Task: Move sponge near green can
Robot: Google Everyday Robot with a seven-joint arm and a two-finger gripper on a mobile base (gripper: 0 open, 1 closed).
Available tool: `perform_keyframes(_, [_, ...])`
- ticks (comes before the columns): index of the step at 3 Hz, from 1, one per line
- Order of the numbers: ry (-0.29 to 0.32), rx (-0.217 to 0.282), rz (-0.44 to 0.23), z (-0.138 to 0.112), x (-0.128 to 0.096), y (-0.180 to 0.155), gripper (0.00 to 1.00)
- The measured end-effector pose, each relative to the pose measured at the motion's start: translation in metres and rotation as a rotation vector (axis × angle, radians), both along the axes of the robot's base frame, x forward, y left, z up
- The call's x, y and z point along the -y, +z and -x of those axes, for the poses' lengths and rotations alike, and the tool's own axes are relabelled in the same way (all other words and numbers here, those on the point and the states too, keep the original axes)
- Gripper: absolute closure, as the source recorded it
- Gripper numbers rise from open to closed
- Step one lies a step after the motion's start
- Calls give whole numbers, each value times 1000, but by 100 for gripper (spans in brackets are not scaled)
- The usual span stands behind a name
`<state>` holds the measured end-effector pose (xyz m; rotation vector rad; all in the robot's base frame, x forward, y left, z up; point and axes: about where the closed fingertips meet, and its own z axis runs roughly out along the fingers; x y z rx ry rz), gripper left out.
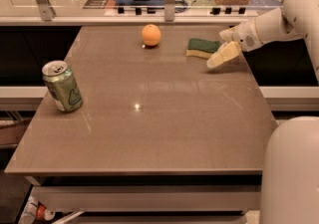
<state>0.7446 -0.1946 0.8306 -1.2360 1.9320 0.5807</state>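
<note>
One risk: your claw (220,49) sits open and empty with the sponge (203,48) just to its left, so closing off-centre could shove it aside, short of the green can (63,86) far to its left.

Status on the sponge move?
Tool open, just right of sponge, not gripping. Sponge flat, far right; green can standing, near left. Orange left of sponge, just off the direct line.
</note>
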Motion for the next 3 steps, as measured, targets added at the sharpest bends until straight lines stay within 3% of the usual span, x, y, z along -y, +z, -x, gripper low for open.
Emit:
perform_keyframes(1, [15, -22, -22, -9, -8, -8, 0])
perform_keyframes(2, [17, -21, -23, -10, -10, -9, 17])
perform_keyframes(3, [21, -25, -24, -12, -13, -12, 41])
